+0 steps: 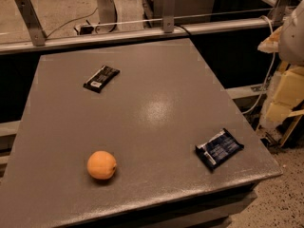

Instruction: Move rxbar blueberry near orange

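The rxbar blueberry [219, 149], a dark navy wrapper with a white strip at its left end, lies flat near the table's front right corner. The orange [101, 165] sits on the table at the front left, well apart from the bar. My gripper [285, 101] hangs at the right edge of the view, off the table's right side and above the floor, holding nothing that I can see. It is to the right of and behind the blueberry bar.
A slimmer black bar wrapper with a white label [101, 78] lies at the back left of the grey table [156, 103]. A metal rail with brackets [168, 13] runs behind the table. Cables hang at the right [266, 80].
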